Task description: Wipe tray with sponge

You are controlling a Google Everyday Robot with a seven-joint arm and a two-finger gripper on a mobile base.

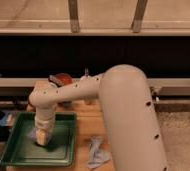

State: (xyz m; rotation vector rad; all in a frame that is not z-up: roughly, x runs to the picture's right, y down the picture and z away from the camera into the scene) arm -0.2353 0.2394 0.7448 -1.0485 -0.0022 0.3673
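A large green tray (18,152) with a raised rim lies at the table's left end. My gripper (41,136) reaches down into it from the white arm and is shut on the sponge (40,137), whose yellow side shows between the fingers. The sponge rests on the tray floor, left of its middle. The sponge's other face is hidden under the gripper.
A grey-blue cloth rag (97,152) lies crumpled on the wooden table (90,125) right of the tray. A round dark red bowl (63,79) stands behind the arm at the table's back. The big white arm covers the table's right part. A dark object sits at the left edge.
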